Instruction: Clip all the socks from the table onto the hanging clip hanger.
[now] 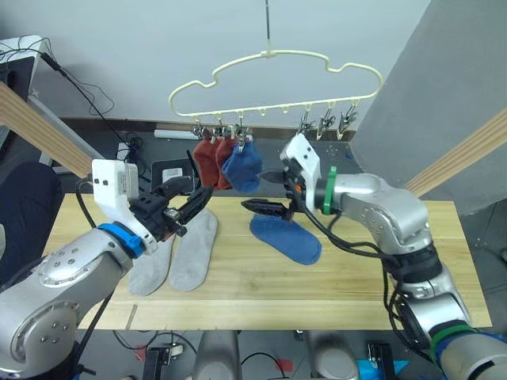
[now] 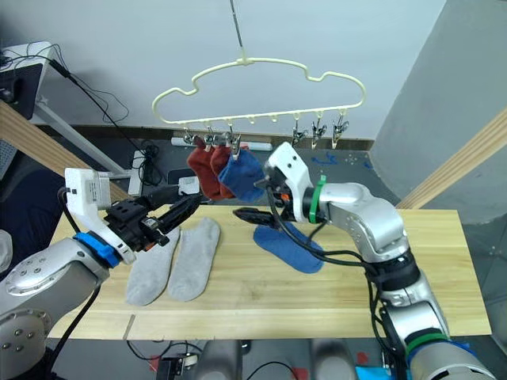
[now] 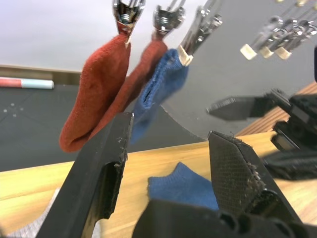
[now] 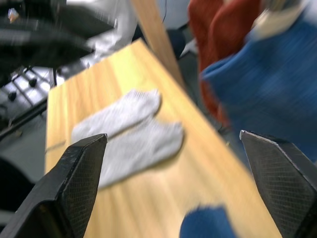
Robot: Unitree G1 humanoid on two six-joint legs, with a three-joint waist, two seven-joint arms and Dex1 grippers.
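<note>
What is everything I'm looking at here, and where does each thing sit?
Clip hanger: one, pale yellow wire, hanging above the far edge of the table.
Silver clips: a row under the frame; three on the right hold nothing.
Rust red socks: two, clipped at the hanger's left end.
Hanging blue sock: one, clipped just right of the red pair.
Blue sock on the table: one, lying flat near the middle.
Grey socks: two, lying side by side on the left part of the table.
Table: one, pale wood planks.
Left gripper: black fingers open, held above the grey socks.
Right gripper: black fingers open, held above the blue sock on the table.
</note>
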